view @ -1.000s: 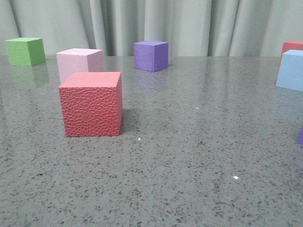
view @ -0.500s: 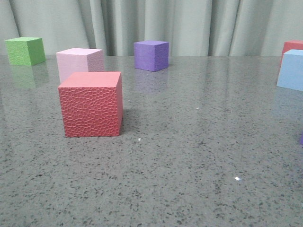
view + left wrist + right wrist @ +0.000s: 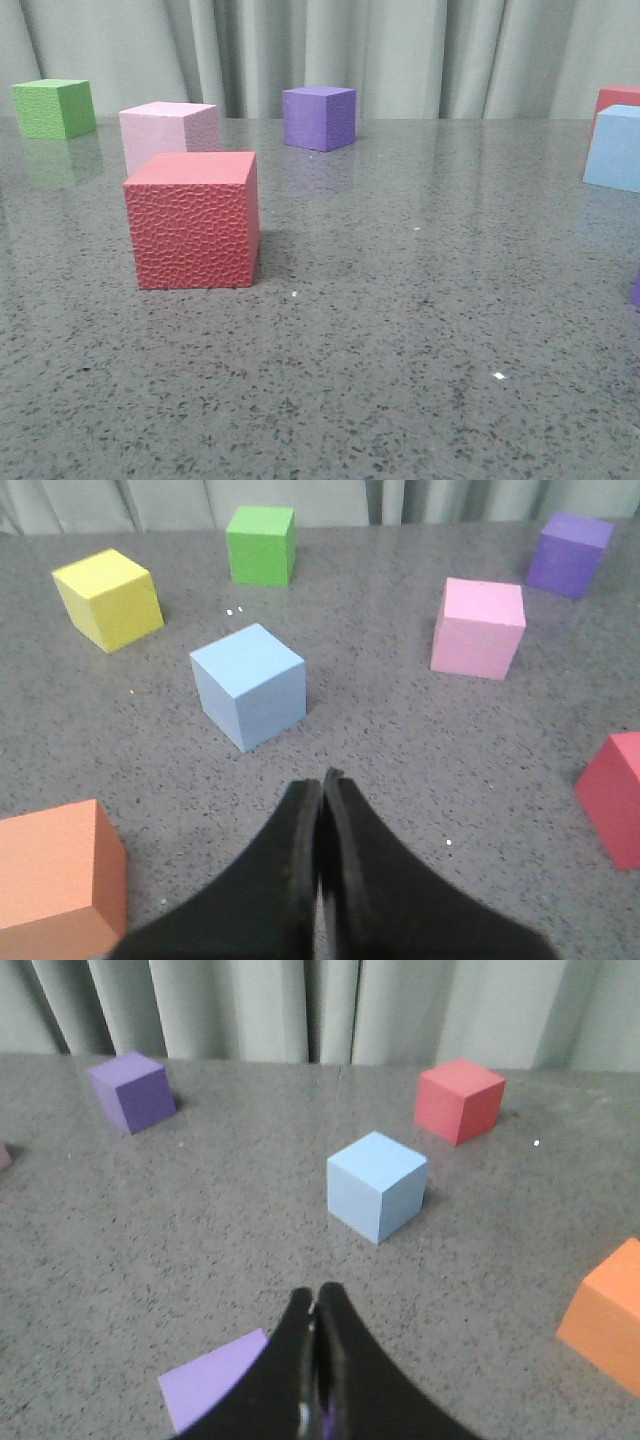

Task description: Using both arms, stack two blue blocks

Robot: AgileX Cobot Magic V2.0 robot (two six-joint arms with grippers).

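Your left gripper [image 3: 321,780] has its two black fingers pressed together, holding nothing. One blue block [image 3: 248,685] sits on the grey speckled table [image 3: 400,750] just beyond those fingertips and a little to one side, apart from them, turned so a corner faces the wrist camera. Around it you have a yellow cube [image 3: 108,597], a green cube [image 3: 261,545], a pink cube [image 3: 479,627], a purple cube [image 3: 569,553], an orange cube [image 3: 58,876] close by the arm, and the edge of a red cube [image 3: 614,795].

In the front view neither arm shows; the textured red cube [image 3: 193,219] stands nearest, the pale pink cube [image 3: 168,133] touching or just behind it, and a blue block [image 3: 614,148] is cut by the right edge.

Your right gripper [image 3: 314,1305] is likewise closed, fingers tip to tip and empty, pointing out over the table. The second blue block [image 3: 377,1185] lies ahead of the fingertips, clear of them, with a red cube [image 3: 460,1099] behind it. A purple cube [image 3: 211,1389] lies right beside the fingers, partly hidden by them; another purple cube [image 3: 133,1091] and an orange cube [image 3: 606,1316] stand well apart.
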